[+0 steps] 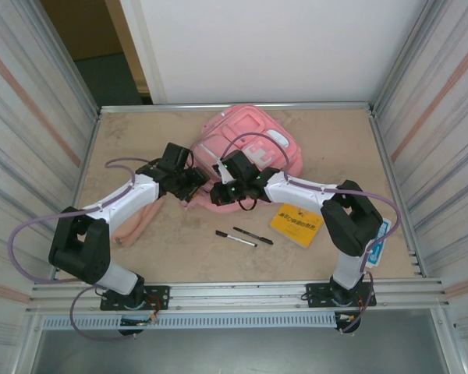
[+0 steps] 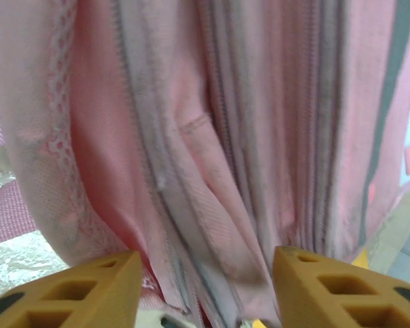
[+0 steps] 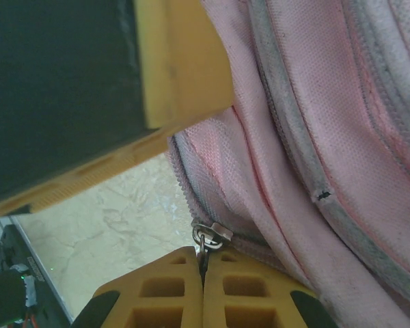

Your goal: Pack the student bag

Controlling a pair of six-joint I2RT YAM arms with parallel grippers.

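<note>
Right gripper (image 3: 203, 273) pinches zipper pull (image 3: 210, 234) of student bag (image 3: 314, 137); left gripper (image 2: 205, 280) half-open.

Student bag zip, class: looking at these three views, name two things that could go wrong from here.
1. The right hand pinches only the small zipper pull, so it may slip free under a tug.
2. The left hand stands open against the student bag, gripping nothing, so the soft bag could drag across the table instead of unzipping.

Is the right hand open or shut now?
Shut: the yellow fingers of the right hand meet, pinching the small metal zipper pull of the large soft pink fabric backpack.
</note>
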